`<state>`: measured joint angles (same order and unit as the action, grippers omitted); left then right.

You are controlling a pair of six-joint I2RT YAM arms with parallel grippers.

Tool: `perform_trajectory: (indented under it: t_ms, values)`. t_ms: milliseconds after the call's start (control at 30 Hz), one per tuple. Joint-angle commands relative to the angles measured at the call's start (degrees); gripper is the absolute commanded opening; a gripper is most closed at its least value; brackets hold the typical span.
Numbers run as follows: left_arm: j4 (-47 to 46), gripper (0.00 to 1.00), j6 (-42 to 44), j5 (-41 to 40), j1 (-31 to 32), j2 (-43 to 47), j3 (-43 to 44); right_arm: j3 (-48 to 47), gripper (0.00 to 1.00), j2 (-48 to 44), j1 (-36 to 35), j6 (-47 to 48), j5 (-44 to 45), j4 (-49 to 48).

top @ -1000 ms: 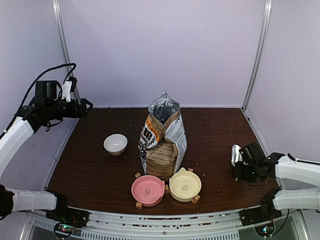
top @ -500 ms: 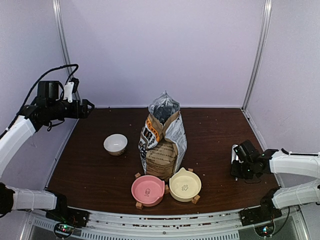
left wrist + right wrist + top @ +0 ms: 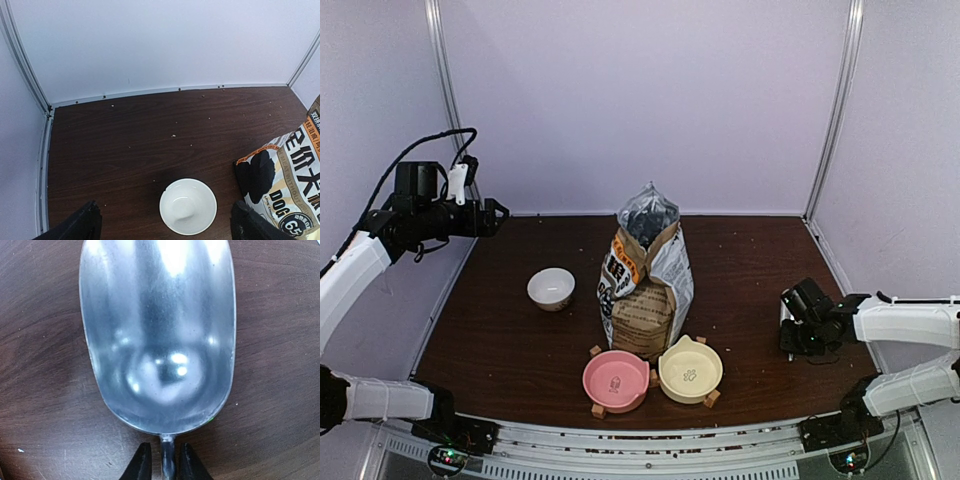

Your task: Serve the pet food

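Observation:
The pet food is hidden; only its brown-and-white bag (image 3: 648, 280) shows, standing upright mid-table with its top open. A shiny metal scoop (image 3: 157, 330) lies empty on the wood at the right. My right gripper (image 3: 165, 460) is low over the table (image 3: 792, 322); its black fingers (image 3: 142, 462) straddle the scoop's thin handle, with a thin gap on each side. My left gripper (image 3: 498, 213) hangs high at the back left, wide open and empty. In the left wrist view its gripper (image 3: 165, 220) looks down on a white bowl (image 3: 188, 206).
A pink bowl (image 3: 616, 378) and a cream bowl (image 3: 690, 370) sit on small wooden stands in front of the bag. The white bowl (image 3: 551, 288) is left of the bag (image 3: 285, 185). White walls enclose the table (image 3: 750, 260). Small crumbs dot the wood.
My right gripper has shifted a little left over the scoop, and its fingers have narrowed around the handle. The left arm has barely moved.

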<state>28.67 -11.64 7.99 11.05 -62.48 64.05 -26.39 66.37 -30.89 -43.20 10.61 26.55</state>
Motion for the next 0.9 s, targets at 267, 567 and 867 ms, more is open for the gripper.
perform_trajectory:
  t_ms: [267,567,867]
  values:
    - [-3.0,0.92,0.08,0.96,0.01,-0.2,-0.62,-3.05,0.2,2.65,-0.56,1.92,2.86,2.07]
    - [-3.46,0.92,0.43,2.34,-0.02,-0.07,-1.1,-3.09,0.0,2.82,-0.73,2.91,2.93,2.08]
    - [-4.67,0.87,1.34,0.4,2.0,2.99,-1.95,-7.29,0.0,-8.27,-2.88,10.98,1.77,6.17]
